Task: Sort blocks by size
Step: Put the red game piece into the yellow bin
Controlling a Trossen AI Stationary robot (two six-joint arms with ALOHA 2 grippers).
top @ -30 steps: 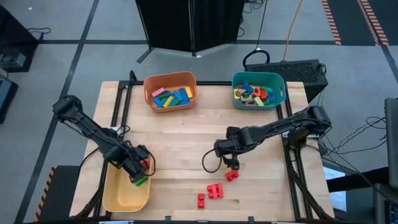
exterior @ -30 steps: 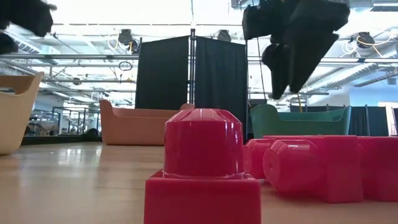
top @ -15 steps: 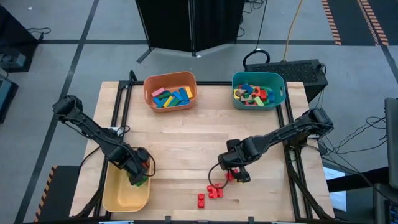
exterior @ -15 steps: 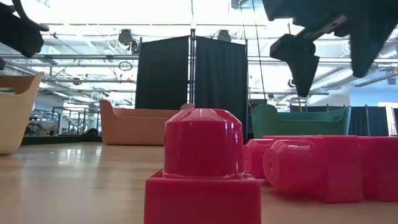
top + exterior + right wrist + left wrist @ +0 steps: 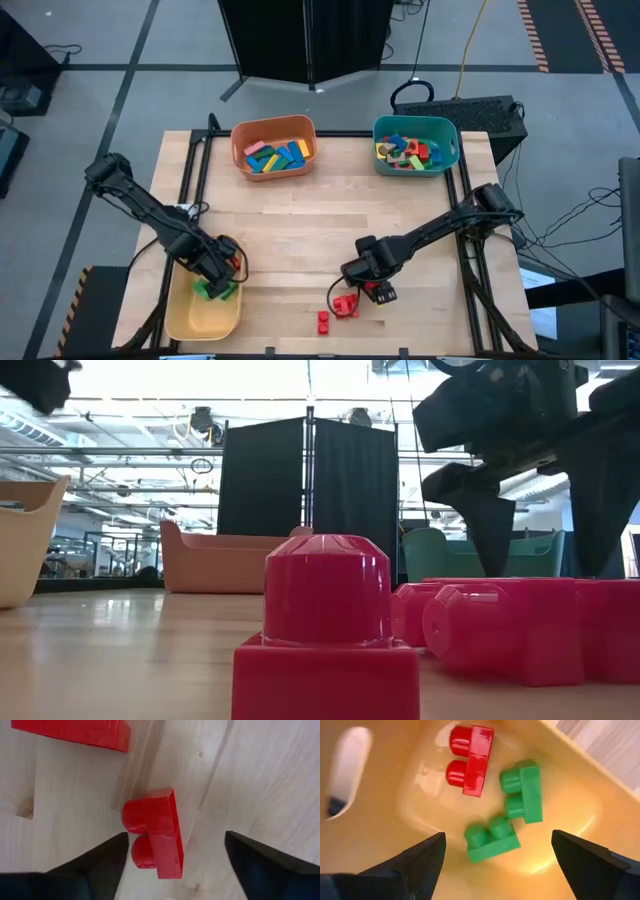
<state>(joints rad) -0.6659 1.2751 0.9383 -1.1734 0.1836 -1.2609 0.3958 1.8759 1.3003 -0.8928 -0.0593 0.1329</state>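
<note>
Wooden bench (image 5: 300, 230) under bright shop lights, black curtain panels behind, and the sorting is well along. Orange bin (image 5: 240, 135) and teal bin (image 5: 455, 135) at the far edge both hold mixed blocks. Left end effector (image 5: 215, 272) hangs over the yellow bin (image 5: 180, 318), jaws wide and empty; a few seconds ago it was carrying a green brick, and now that brick lies inside. The wrist view shows two green bricks (image 5: 492, 839) and a red brick (image 5: 470, 759) on the bin floor. Across the bench, the right end effector (image 5: 365, 285) has swung from mid-bench down toward the near edge and dropped low. Its fingers are spread wide on either side of a red two-stud brick (image 5: 152, 832), which lies flat on the wood, not gripped. Another red block (image 5: 75, 731) lies just beyond it. In the high view, one more red brick (image 5: 324, 321) sits nearby at the front edge.
</note>
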